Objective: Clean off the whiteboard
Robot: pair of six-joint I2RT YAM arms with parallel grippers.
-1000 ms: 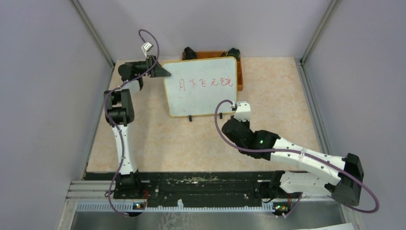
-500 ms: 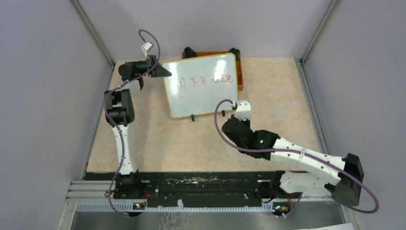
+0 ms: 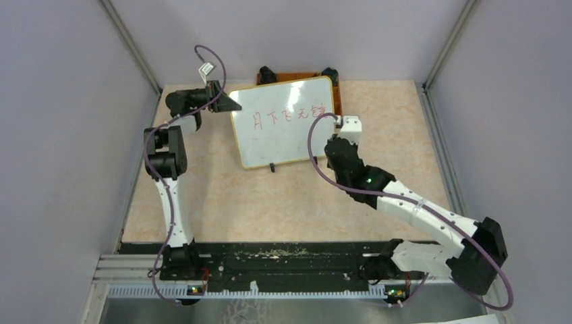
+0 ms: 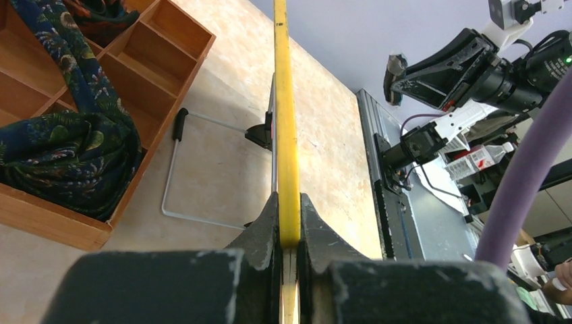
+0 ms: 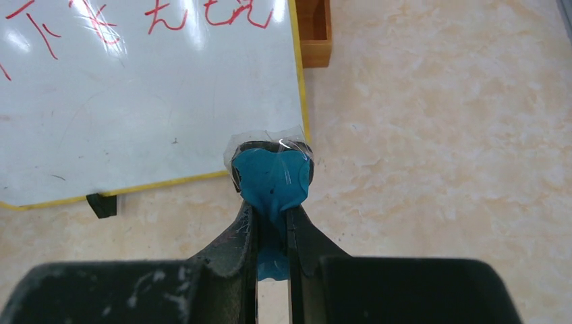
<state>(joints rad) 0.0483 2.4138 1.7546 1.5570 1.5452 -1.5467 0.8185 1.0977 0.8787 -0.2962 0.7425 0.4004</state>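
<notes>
The whiteboard (image 3: 280, 138) stands tilted at the back of the table, with red characters (image 3: 289, 116) across its top. My left gripper (image 3: 231, 103) is shut on its left edge; the left wrist view shows the yellow frame (image 4: 286, 135) pinched between the jaws of that gripper (image 4: 288, 206). My right gripper (image 3: 333, 143) is shut on a blue eraser (image 5: 272, 177) wrapped in clear film. It hovers at the lower right corner of the whiteboard (image 5: 148, 101), below the red characters (image 5: 162, 17).
An orange wooden tray (image 3: 338, 102) sits behind the board and holds a dark patterned cloth (image 4: 67, 142). A wire stand (image 4: 202, 169) props the board from behind, and a black foot (image 5: 101, 204) is at its lower edge. Grey walls enclose the table.
My left gripper has shut on the board's left edge. The right arm has moved away from the table's near edge, up along the board's right side, with the eraser in it.
</notes>
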